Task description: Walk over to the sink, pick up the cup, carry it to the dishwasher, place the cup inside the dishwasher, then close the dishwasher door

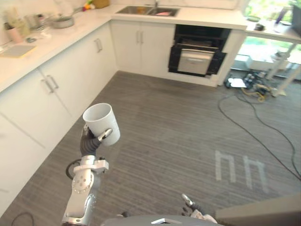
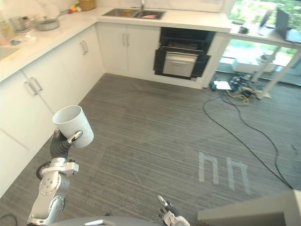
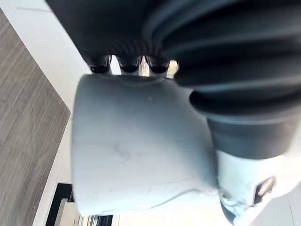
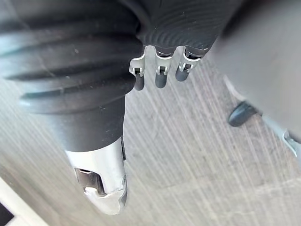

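Observation:
My left hand (image 1: 91,141) holds a white cup (image 1: 102,123) upright at about waist height, its mouth facing up. In the left wrist view the fingers (image 3: 129,63) and thumb (image 3: 244,188) curl round the cup's wall (image 3: 136,150). The sink (image 1: 146,10) is set in the white counter at the far end of the room. Just right of it stands the dishwasher (image 1: 197,52), dark inside and with its front open. Low at the view's bottom edge my right hand (image 1: 190,205) hangs over the floor with relaxed fingers (image 4: 160,77) and holds nothing.
White cabinets (image 1: 51,87) under a counter with pans and bottles (image 1: 61,21) run along the left. Black cables (image 1: 256,127) and a cluttered power strip (image 1: 251,84) lie on the grey floor at the right, by a white table (image 1: 282,35). White tape marks (image 1: 240,169) lie on the floor.

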Motion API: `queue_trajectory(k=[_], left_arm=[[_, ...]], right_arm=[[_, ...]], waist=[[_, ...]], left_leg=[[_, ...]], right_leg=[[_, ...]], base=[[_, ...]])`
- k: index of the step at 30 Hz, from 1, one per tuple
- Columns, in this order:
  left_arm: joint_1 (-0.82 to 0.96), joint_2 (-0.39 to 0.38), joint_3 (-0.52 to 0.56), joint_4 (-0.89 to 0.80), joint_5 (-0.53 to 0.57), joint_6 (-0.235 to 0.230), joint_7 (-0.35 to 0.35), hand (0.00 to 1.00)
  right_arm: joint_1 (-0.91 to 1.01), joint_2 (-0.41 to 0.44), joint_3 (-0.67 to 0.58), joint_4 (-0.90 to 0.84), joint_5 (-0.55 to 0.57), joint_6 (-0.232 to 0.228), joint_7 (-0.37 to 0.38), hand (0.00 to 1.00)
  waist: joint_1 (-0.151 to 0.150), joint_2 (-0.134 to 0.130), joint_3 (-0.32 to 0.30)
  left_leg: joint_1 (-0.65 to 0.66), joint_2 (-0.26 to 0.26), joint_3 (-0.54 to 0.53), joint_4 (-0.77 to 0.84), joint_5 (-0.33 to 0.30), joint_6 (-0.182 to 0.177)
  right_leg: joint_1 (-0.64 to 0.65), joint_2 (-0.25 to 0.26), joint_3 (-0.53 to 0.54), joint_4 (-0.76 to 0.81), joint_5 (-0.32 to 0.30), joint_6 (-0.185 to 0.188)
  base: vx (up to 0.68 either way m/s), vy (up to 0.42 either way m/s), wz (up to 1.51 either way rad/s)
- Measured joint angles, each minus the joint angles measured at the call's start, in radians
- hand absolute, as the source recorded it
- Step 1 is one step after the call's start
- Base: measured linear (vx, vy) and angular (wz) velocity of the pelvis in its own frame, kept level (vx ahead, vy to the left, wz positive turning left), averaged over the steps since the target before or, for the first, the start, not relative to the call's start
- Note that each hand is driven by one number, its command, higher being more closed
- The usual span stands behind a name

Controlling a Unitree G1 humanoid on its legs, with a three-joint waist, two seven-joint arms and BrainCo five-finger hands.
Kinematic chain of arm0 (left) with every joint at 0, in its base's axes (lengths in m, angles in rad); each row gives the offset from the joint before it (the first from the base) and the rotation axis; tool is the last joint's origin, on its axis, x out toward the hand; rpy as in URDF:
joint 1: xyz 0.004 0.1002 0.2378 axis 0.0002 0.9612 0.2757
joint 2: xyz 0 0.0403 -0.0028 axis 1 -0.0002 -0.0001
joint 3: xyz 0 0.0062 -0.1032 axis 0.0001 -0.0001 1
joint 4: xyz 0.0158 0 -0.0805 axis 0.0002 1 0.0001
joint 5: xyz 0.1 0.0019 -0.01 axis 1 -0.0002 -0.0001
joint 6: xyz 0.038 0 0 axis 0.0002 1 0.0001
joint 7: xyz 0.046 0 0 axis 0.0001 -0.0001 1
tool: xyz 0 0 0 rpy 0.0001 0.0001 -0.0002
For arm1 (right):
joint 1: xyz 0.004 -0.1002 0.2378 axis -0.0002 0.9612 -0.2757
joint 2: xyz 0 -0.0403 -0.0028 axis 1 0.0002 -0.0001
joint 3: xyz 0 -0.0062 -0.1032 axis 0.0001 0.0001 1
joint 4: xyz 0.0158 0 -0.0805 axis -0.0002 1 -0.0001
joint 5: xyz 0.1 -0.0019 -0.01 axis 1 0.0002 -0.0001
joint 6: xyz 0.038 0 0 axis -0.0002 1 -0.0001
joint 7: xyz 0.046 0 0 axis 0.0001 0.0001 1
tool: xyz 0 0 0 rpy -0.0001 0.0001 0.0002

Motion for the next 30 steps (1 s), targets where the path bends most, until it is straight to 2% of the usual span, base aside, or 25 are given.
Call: queue_trajectory(k=[2,4,7,8,13,15,18,19,21,23,24,27,30], left_arm=[[-0.013,0.0,-0.001,0.0,0.0,0.008,0.004,1.0],[-0.018,0.0,-0.003,0.0,0.0,0.01,0.016,1.0],[-0.019,0.001,-0.002,0.002,0.002,0.012,0.035,1.0],[-0.036,0.007,0.003,0.058,0.021,0.022,0.101,1.0],[-0.036,0.007,0.006,0.058,0.02,0.022,0.101,1.0],[-0.036,0.006,0.036,0.059,0.008,0.026,0.095,1.0],[-0.036,0.002,0.072,0.076,-0.062,0.039,0.081,1.0],[-0.034,0.001,0.086,0.098,-0.117,0.069,0.08,1.0],[-0.032,-0.012,0.097,0.118,-0.164,0.096,0.073,1.0],[-0.022,-0.061,0.111,0.118,-0.221,0.121,0.052,1.0],[-0.021,-0.07,0.111,0.118,-0.233,0.128,0.048,1.0],[-0.015,-0.085,0.111,0.116,-0.276,0.168,0.034,1.0],[-0.015,-0.085,0.124,0.097,-0.275,0.189,-0.003,1.0]], right_arm=[[0.037,-0.002,-0.029,0.001,-0.012,-0.015,0.027,0.0],[0.06,-0.001,-0.039,0.001,-0.031,-0.028,0.038,0.0],[0.078,-0.001,-0.045,0.001,-0.04,-0.035,0.056,0.0],[0.079,0.003,-0.063,-0.007,-0.114,-0.041,0.064,0.0],[0.08,0.003,-0.062,-0.007,-0.114,-0.041,0.064,0.0],[0.08,0.003,-0.058,-0.008,-0.114,-0.036,0.064,0.0],[0.083,0.001,-0.052,-0.008,-0.114,-0.025,0.062,0.0],[0.088,-0.004,-0.051,-0.009,-0.115,-0.014,0.061,0.0],[0.092,-0.006,-0.053,-0.013,-0.113,0.002,0.057,0.0],[0.082,-0.028,-0.053,-0.012,-0.109,0.057,0.052,0.0],[0.082,-0.032,-0.053,-0.012,-0.109,0.068,0.053,0.0],[0.071,-0.044,-0.05,-0.013,-0.121,0.069,0.05,0.0],[0.07,-0.068,-0.025,-0.013,-0.148,0.057,0.046,0.0]], waist=[[-0.025,0.004,-0.001],[-0.035,0.008,-0.002],[-0.035,0.013,-0.001],[-0.043,0.022,0.001],[-0.042,0.021,0.002],[-0.04,0.021,0.001],[-0.034,0.019,0.002],[-0.026,0.019,0.006],[-0.03,0.021,0.008],[-0.021,0.024,0.01],[-0.015,0.027,0.012],[-0.012,0.037,0.018],[-0.005,0.057,0.013]], left_leg=[[0.014,0.0,0.012,-0.028,0.022,0.004],[0.019,0.003,0.019,-0.03,0.026,0.004],[0.028,0.008,0.037,-0.034,0.027,-0.001],[0.046,0.03,0.038,-0.028,0.017,-0.018],[0.044,0.031,0.041,-0.027,0.017,-0.018],[0.03,0.04,0.06,-0.027,0.018,-0.018],[0.011,0.053,0.077,-0.027,0.027,-0.024],[0.012,0.062,0.087,-0.027,0.032,-0.03],[0.013,0.073,0.09,-0.026,0.038,-0.04],[0.005,0.094,0.142,0.005,0.035,-0.045],[0.003,0.099,0.156,0.013,0.033,-0.046],[0.004,0.117,0.207,0.033,0.03,-0.044],[0.007,0.117,0.226,0.036,0.011,-0.037]], right_leg=[[-0.008,0.004,0.012,-0.006,0.008,0.01],[-0.009,0.008,0.017,-0.011,0.015,0.01],[-0.007,0.016,0.037,-0.02,0.025,0.003],[0.013,0.041,0.051,-0.054,0.034,0.0],[0.013,0.042,0.051,-0.059,0.036,-0.001],[0.014,0.048,0.043,-0.097,0.059,-0.004],[0.025,0.045,-0.05,-0.152,0.104,0.0],[0.039,0.045,-0.117,-0.174,0.122,0.001],[0.048,0.049,-0.162,-0.174,0.123,0.0],[0.05,0.052,-0.198,-0.181,0.117,-0.011],[0.052,0.054,-0.203,-0.181,0.116,-0.013],[0.061,0.061,-0.22,-0.181,0.102,-0.02],[0.064,0.045,-0.296,-0.181,0.096,-0.001]], base=[[-0.14,0.017,-0.24],[-0.17,0.039,-0.14],[-0.11,0.035,-0.2],[-0.03,0.009,-0.05],[0.0,0.0,0.0],[-0.01,-0.009,-0.06],[-0.01,-0.039,-0.09],[-0.02,-0.09,-0.13],[-0.04,-0.081,0.04],[-0.08,-0.049,0.01],[-0.09,-0.041,-0.04],[-0.05,-0.041,-0.01],[0.02,-0.002,-0.14]])
